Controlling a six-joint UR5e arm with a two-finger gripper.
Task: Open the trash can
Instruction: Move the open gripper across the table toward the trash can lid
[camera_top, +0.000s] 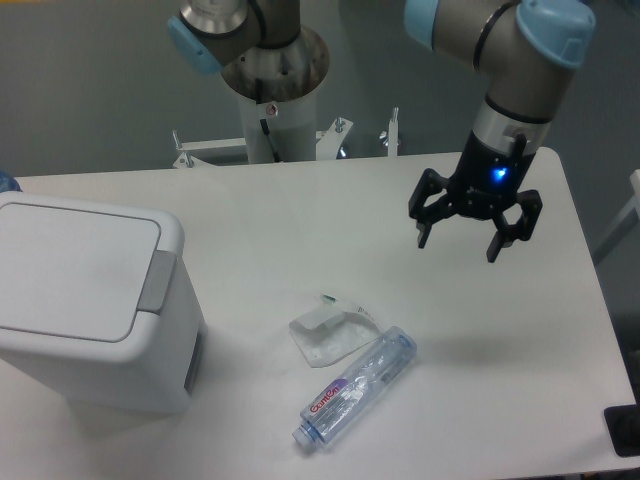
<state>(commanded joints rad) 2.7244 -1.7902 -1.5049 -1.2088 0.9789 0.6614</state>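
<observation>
My black two-finger tool (459, 240), fingers spread apart and holding nothing, hangs above the right side of the white tabletop (300, 220), a blue light glowing on its wrist. Near the front centre lie a crumpled clear plastic wrapper (327, 333) and, touching it, a clear plastic bottle (355, 388) on its side. The large white boxy plastic trash can (85, 300) stands at far left, lid shut, its grey push tab facing the tool.
</observation>
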